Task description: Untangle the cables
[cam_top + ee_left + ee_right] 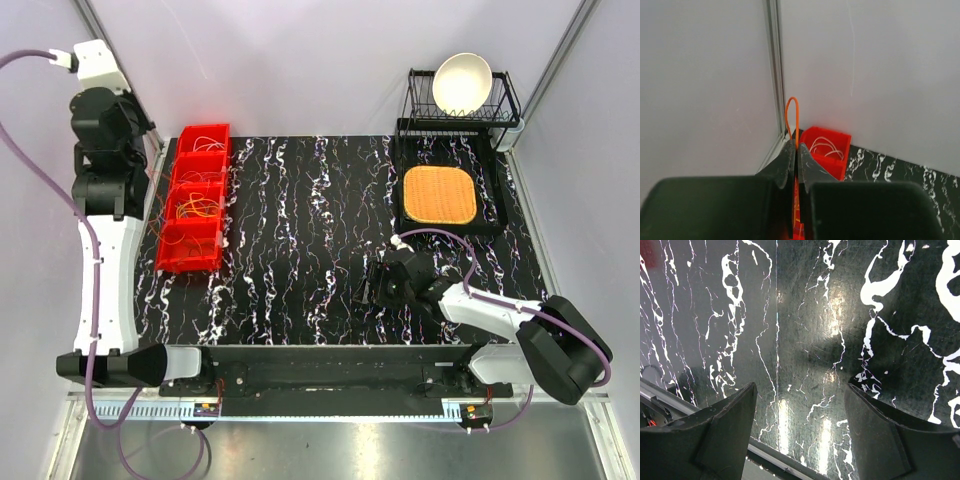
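**A:** so where's the cable relative to the fingers?

**B:** one orange cable [792, 117] is pinched right between them. The left gripper [796, 148] is clamped tight on it, and the loop pokes up past the tips.

**A:** and the bins?

**B:** the red bins [186, 263] are at the left edge of the table [300, 200], with more cables [199, 207] lying in loose loops in the compartments. The right gripper [800, 387] is spread wide, low over the marbled top, holding nothing.

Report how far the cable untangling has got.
Done: nothing clearly finished. In hand: the left gripper is shut on one orange cable, held high near the red bin. Left: loose coils lie in the bin's compartments; the right gripper hangs open, holding nothing.
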{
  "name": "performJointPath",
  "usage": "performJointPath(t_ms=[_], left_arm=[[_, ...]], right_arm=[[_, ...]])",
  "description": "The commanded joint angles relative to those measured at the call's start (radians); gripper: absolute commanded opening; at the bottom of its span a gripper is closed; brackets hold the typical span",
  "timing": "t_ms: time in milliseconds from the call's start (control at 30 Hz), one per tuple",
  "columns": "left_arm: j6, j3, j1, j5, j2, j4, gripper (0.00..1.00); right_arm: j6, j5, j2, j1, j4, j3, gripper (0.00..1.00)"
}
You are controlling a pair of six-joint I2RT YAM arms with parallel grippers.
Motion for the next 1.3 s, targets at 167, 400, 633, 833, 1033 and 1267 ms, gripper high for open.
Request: performJointPath(t_ms=[167, 400, 633, 833, 1033, 1267], left_arm=[[-0.078, -0.161, 0.042, 0.06, -0.095, 0.129, 0.0], [-0.097, -0.174, 0.041, 0.102, -0.173, 0.117, 0.0], [-0.071, -0.04, 0.041, 0.093, -0.16, 0.051, 0.0], [-0.077, -0.103, 0.042, 0.097, -0.21, 0.06, 0.0], [-0.068, -0.146, 0.041, 0.071, -0.246, 0.06, 0.0], [-0.068, -0.221, 0.041, 0.067, -0.279, 0.071, 0.0]], right_arm=[[-0.019, -0.007, 0.011, 0.002, 0.021, 0.018, 0.76], [-0.019, -0.009, 0.016, 0.0, 0.021, 0.021, 0.76], [-0.021, -0.009, 0.016, 0.0, 0.022, 0.021, 0.76], [-0.022, -0.01, 0.016, 0.002, 0.022, 0.021, 0.76], [-0.022, -0.01, 0.018, 0.002, 0.022, 0.021, 0.76], [-0.022, -0.013, 0.022, 0.0, 0.024, 0.023, 0.76]])
